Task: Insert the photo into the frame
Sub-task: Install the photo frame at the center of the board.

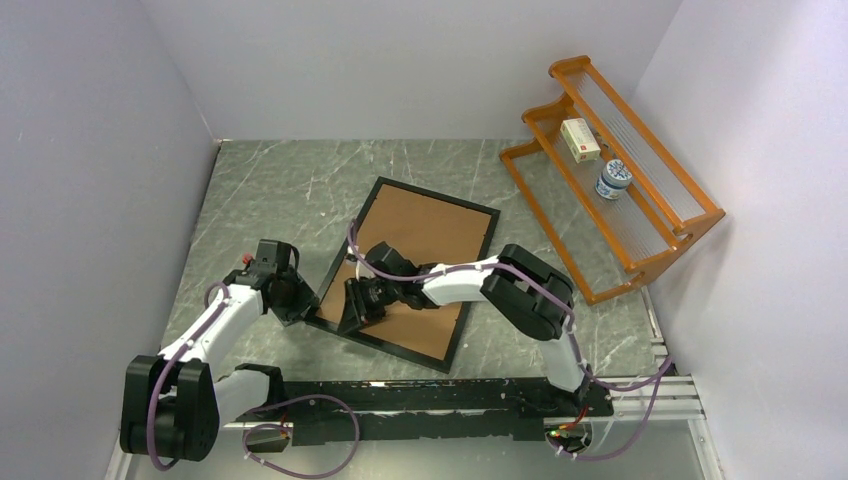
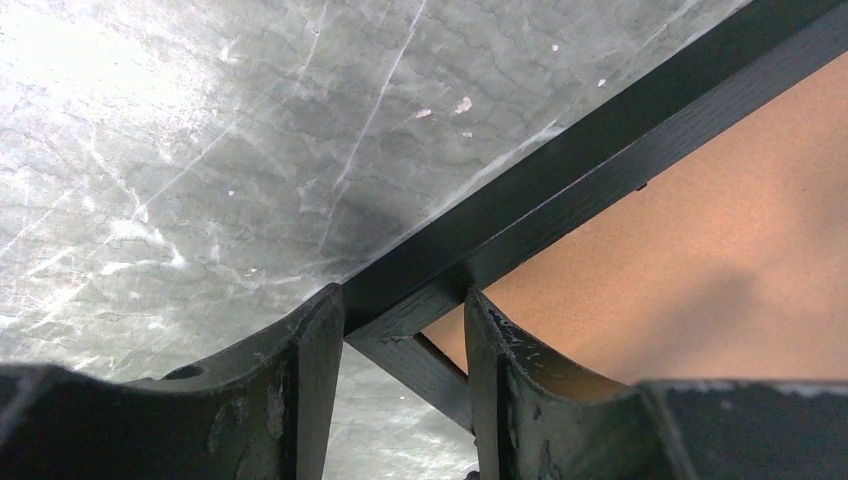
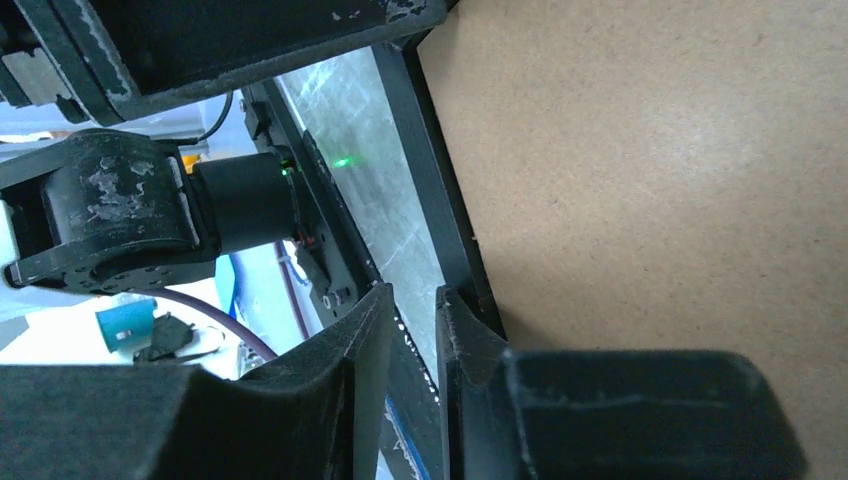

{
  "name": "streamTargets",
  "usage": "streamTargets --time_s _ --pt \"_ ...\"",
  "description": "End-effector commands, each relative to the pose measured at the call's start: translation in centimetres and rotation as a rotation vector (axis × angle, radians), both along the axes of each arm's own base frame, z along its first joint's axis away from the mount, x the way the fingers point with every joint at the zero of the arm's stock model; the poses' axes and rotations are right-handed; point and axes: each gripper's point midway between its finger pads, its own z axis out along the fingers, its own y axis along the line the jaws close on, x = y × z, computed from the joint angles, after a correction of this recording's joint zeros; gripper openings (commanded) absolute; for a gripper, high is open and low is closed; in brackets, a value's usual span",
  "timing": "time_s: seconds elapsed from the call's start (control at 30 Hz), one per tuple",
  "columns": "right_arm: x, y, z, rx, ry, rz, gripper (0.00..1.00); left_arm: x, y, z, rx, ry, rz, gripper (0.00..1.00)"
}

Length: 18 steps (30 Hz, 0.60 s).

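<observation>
White left arm point(image 1: 215, 325) low at frame point(image 1: 430, 230)

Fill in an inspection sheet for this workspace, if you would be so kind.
Surface: green marbled table, scratched.
Job's things: frame lies face down, brown back up; photo not seen.
Clutter: rack at right holds a box and a jar.
Grippers: left gripper straddles the frame's corner; right gripper sits at its edge; grip unclear on both.
Cables: purple cables, looping loose at the near edge.
Surroundings: plain grey walls on three sides.
</observation>
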Motion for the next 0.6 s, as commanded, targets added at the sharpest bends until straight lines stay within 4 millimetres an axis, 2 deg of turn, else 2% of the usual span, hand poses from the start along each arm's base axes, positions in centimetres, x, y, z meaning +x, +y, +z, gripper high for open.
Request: streamTargets --time_s 0.0,0.3,0.57 --pt "1.8 -0.1 -0.5 -0.023 -0.023 -0.035 0.25 -1.3 0.0 -0.9 -0.002 0.046 0.019 0.47" --pt "1.8 -2.0 -3.2 -0.086 0.035 -0.014 0.19 -1.2 0.6 -1.0 0.024 0.047 0.038 0.44" --pt "3.3 -3.6 -5.5 -0.146 0.045 -0.022 0.17 -1.3 0.6 -1.2 0.030 0.055 0.038 0.44"
